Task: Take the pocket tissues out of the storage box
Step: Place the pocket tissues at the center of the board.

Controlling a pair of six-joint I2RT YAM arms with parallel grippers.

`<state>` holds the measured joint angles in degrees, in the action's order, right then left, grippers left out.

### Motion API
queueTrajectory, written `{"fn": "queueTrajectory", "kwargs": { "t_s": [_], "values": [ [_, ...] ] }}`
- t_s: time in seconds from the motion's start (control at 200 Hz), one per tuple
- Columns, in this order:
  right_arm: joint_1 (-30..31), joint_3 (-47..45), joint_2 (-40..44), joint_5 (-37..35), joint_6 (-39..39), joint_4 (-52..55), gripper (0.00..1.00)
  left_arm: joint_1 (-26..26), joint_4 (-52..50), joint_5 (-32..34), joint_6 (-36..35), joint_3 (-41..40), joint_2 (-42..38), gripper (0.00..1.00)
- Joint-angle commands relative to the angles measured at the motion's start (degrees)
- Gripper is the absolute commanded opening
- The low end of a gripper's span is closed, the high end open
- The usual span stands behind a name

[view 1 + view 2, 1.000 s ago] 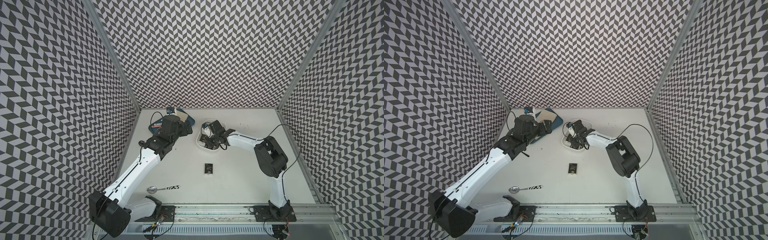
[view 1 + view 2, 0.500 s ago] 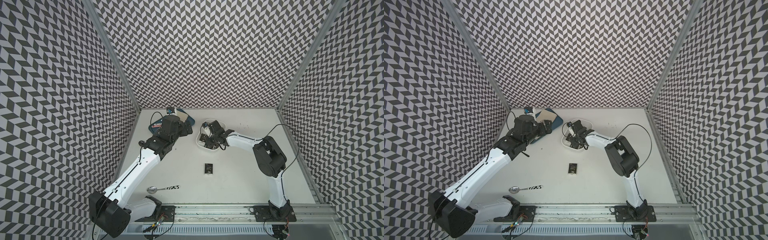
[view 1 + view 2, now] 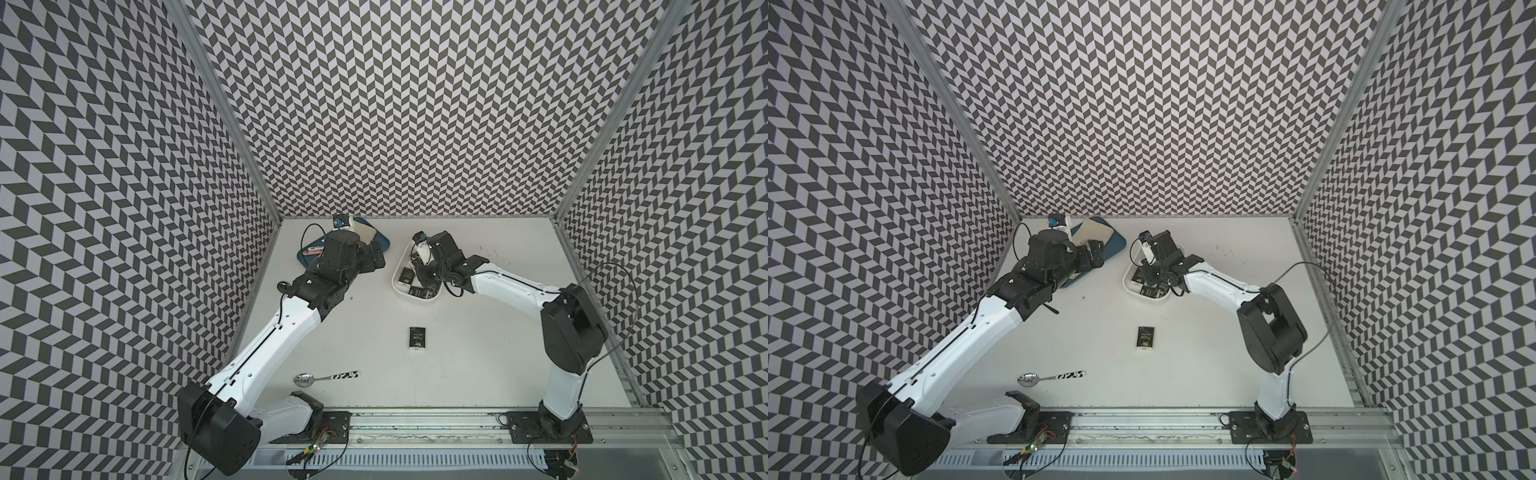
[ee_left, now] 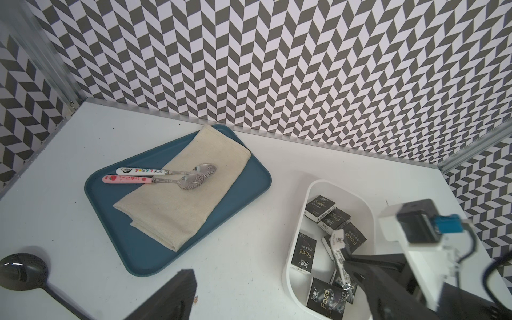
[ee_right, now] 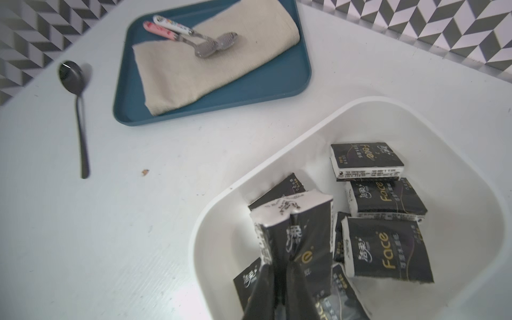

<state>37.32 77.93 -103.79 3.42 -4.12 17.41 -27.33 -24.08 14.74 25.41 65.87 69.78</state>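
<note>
A blue tray with a cloth and two spoons sits at ten o'clock from the storage box. A black spoon lies near the tray. The right arm reaches low over the box. The right gripper pinches one of the pocket tissues. More lie in the box. One packet lies outside on the table at six o'clock. The left gripper hangs over the tray, and it is open.
</note>
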Motion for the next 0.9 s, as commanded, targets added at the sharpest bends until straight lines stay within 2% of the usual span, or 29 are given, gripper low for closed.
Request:
{"fn": "queueTrajectory", "kwargs": {
  "t_s": [0.0, 0.27, 0.491, 0.611, 0.766, 0.896],
  "values": [
    [-0.1, -4.8, 7.7, 2.4, -4.9, -0.5, 0.12, 0.2, 0.6, 0.8, -0.6, 0.5, 1.1, 0.99],
    [0.3, -16.2, 19.5, 0.6, -11.9, 8.5, 0.12, -0.7, 0.1, 0.7, -1.1, 2.5, 2.8, 0.99],
    [1.1, -27.9, 26.4, 1.3, -15.7, 7.2, 0.13, -0.8, 0.2, 0.2, -1.2, 3.0, 1.2, 0.99],
    [1.5, -32.6, 25.9, 3.4, -17.3, 3.4, 0.13, -0.8, -0.1, -0.1, -0.8, 3.0, 0.8, 0.99],
    [2.5, -33.1, 22.1, 4.1, -18.0, 0.9, 0.16, -0.8, -0.2, -0.2, -0.6, 2.3, -0.2, 0.99],
    [2.6, -31.9, 19.7, 5.1, -18.2, 0.1, 0.31, -0.8, -0.8, 0.3, -0.9, 2.6, -0.4, 0.99]
  ]
}}
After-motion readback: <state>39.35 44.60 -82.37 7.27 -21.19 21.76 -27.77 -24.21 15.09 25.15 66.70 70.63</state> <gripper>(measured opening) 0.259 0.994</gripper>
